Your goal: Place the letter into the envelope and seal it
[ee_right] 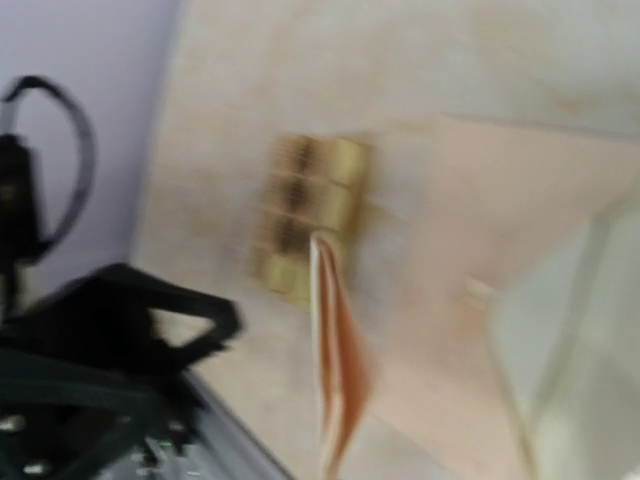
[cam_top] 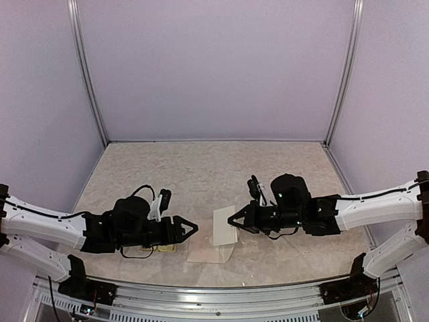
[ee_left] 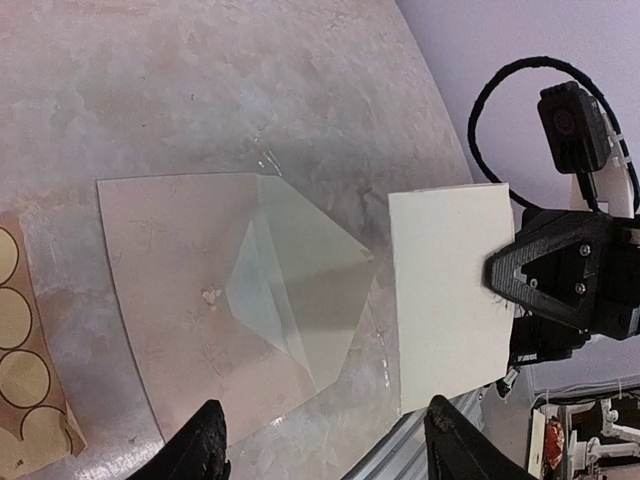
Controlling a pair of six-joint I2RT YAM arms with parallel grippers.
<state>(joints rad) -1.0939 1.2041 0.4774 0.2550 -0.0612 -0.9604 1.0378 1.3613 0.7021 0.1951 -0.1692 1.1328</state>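
Note:
The envelope (ee_left: 180, 300) lies flat on the table, pale pinkish-beige, with its triangular flap (ee_left: 300, 280) folded open toward the right arm. The letter (ee_left: 450, 300), a plain cream sheet from this side, hangs just beyond the flap, and my right gripper (ee_left: 497, 275) is shut on its far edge. In the blurred right wrist view the letter (ee_right: 335, 370) shows edge-on and looks folded. From above, the letter (cam_top: 224, 229) sits over the envelope (cam_top: 208, 252), between my two grippers. My left gripper (cam_top: 193, 228) stands open and empty at the envelope's near side, its fingers (ee_left: 205, 448) apart.
A sheet of round gold stickers (ee_left: 25, 385) lies left of the envelope, partly under the left arm (cam_top: 134, 225). The table's metal front rail (cam_top: 214, 295) runs close in front of the envelope. Lilac walls (cam_top: 214, 67) enclose the table.

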